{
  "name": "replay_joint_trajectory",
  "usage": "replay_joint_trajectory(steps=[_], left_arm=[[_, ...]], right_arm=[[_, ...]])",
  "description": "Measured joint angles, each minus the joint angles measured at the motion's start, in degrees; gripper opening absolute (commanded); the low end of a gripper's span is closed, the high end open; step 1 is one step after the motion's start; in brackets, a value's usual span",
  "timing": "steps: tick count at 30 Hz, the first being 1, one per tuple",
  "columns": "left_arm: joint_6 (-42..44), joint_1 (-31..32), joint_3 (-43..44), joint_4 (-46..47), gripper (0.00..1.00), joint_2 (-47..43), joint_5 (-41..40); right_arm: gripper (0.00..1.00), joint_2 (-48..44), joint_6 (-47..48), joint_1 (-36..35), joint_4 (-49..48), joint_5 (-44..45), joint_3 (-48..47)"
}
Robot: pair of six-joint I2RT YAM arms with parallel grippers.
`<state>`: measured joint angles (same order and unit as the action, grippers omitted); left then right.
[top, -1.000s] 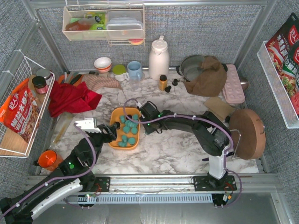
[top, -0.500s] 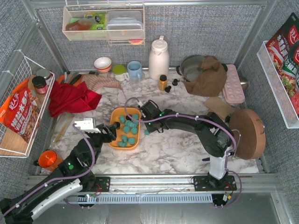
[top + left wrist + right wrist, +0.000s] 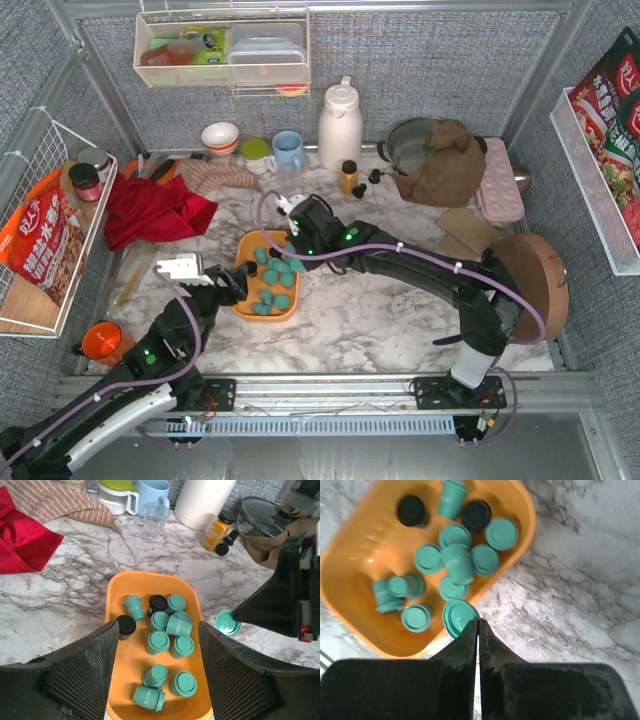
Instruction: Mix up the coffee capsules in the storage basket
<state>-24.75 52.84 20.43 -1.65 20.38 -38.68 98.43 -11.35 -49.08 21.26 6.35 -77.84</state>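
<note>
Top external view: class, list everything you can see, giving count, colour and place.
storage basket: one, orange, table centre
coffee capsules: about ten teal, two black, in basket
single capsule: one, teal, at basket's right rim
cloth: one, red, left
mug: one, blue, back
flask: one, white, back
bottle: one, amber, back
pot: one, grey, brown cloth over it, back right
board: one, round, wooden, right
jar: one, orange, near left
snack bag: one, red, left wire rack
left gripper: open, by basket's left rim
right gripper: shut on single capsule
</note>
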Motion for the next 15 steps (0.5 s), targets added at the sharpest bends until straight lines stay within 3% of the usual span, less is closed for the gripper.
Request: replay_joint_trajectory(steps=[3,9,15], left_arm=[[0.35,0.00,0.17,-0.09,0.75,-0.59,-0.31],[0.55,0.00,1.81,-1.09,0.78,-2.84,-0.83],[0.79,0.00,6.25,-5.05,0.80,-5.01,-0.79]], right_arm=[[0.07,0.31,1.46,-2.40,1.86,0.85,-4.57],[0.35,5.09,2.49,-4.63,2.14,0.46,-7.96],[0.50,7.17,2.73,-4.00,1.70,-0.48,-7.96]])
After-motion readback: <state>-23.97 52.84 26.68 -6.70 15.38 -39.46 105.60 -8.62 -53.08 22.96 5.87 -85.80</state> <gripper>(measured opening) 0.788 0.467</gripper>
